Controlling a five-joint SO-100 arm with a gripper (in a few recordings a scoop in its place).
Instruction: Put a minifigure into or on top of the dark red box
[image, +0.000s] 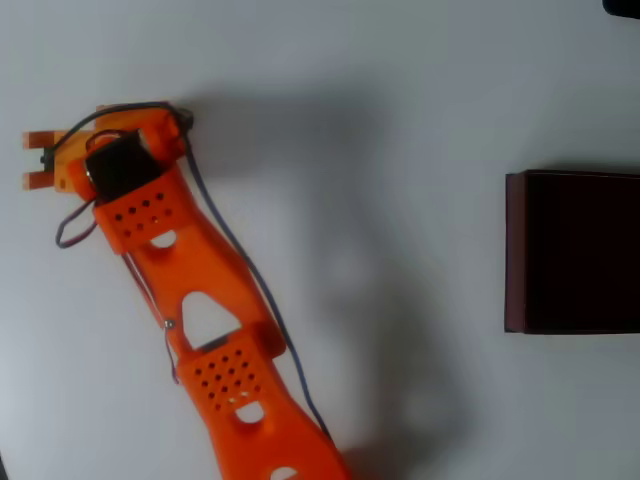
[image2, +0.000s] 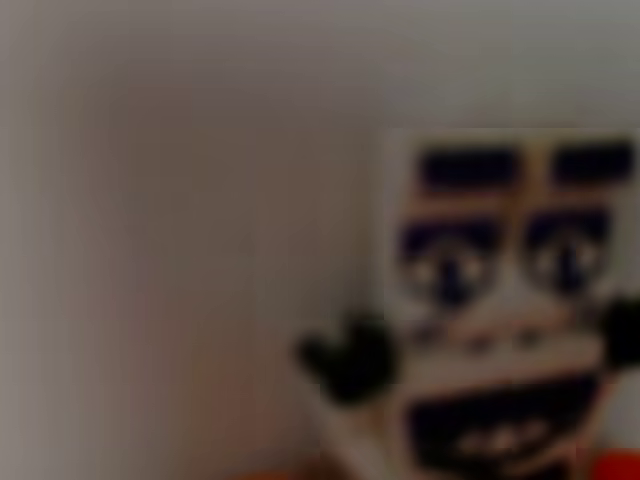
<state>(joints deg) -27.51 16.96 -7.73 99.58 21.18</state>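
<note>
Reaching across the white counter (image: 400, 120), the orange arm (image: 200, 330) extends toward the upper left of the overhead view, where its fingers (image: 40, 160) point down beneath the wrist, well apart from the dark red box (image: 570, 250) at the right edge. In the wrist view, the minifigure (image2: 500, 310) appears very close to the lens, a pale body with dark printed marks and a black hand. This closeness suggests the arm is placed for pickup or already carries the piece.

Limitations of the views:
- Whether the fingers are apart or clamped on the minifigure cannot be determined.
- The wrist view is heavily blurred.
- The box is cut off at the right edge.
- The arm base lies beyond the lower edge.
</note>
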